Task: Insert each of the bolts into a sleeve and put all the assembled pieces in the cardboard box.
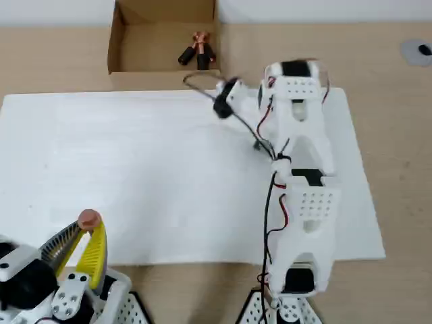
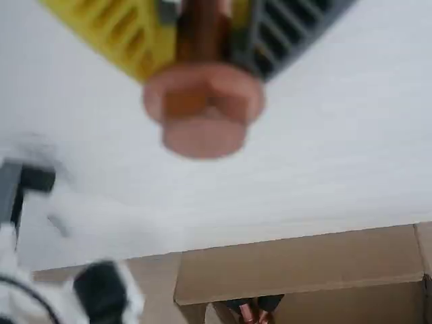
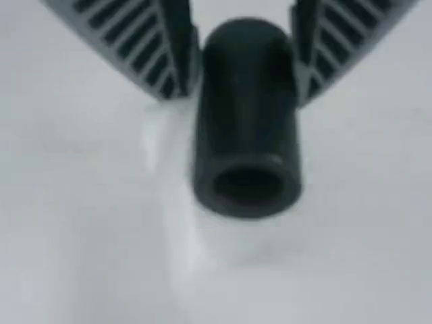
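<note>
My left gripper (image 1: 86, 231), with one yellow and one grey finger, is shut on a copper bolt (image 1: 89, 219) at the near left of the white mat; the bolt's head (image 2: 202, 108) points away from the fingers. My right gripper (image 1: 228, 96) sits at the mat's far edge, close to the cardboard box (image 1: 121, 47), and is shut on a black sleeve (image 3: 246, 145) whose open bore faces out. The sleeve (image 1: 223, 106) hangs just above the mat. Inside the box lie assembled bolt-and-sleeve pieces (image 1: 198, 52), also glimpsed as pieces (image 2: 253, 310) in the left wrist view.
A white mat (image 1: 155, 175) covers most of the wooden table. The right arm's white body (image 1: 304, 182) stretches along the mat's right side with loose cables. A dark object (image 1: 424, 49) lies at the far right edge of the table.
</note>
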### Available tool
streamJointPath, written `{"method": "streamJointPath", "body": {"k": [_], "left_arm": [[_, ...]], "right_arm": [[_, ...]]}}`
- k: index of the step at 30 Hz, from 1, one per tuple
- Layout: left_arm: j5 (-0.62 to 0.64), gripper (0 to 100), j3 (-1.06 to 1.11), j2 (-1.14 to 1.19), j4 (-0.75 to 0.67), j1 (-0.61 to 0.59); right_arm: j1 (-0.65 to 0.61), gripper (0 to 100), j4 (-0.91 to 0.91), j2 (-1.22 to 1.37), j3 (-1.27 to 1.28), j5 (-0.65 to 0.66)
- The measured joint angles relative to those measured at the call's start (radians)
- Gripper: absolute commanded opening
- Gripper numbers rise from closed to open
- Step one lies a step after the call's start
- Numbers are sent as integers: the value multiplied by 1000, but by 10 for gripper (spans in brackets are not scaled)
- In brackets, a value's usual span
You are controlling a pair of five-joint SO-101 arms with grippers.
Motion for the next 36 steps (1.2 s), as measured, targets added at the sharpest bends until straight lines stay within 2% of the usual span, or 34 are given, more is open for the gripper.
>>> {"method": "streamJointPath", "body": {"k": [4,10,19,24,28,32,36], "left_arm": [[0,6,0,0,0,0],[0,6,0,0,0,0],[0,6,0,0,0,0],[0,6,-2,0,0,0],[0,6,-21,0,14,0],[0,6,-28,0,15,0],[0,6,-28,0,15,0]], "right_arm": [[12,10,2,-101,-46,-68],[6,10,6,-437,-38,-95],[8,10,6,-848,235,-95],[12,10,6,-891,391,-81],[14,10,-9,-891,523,-9],[15,10,-114,-890,690,64],[15,10,-221,-787,786,83]]}}
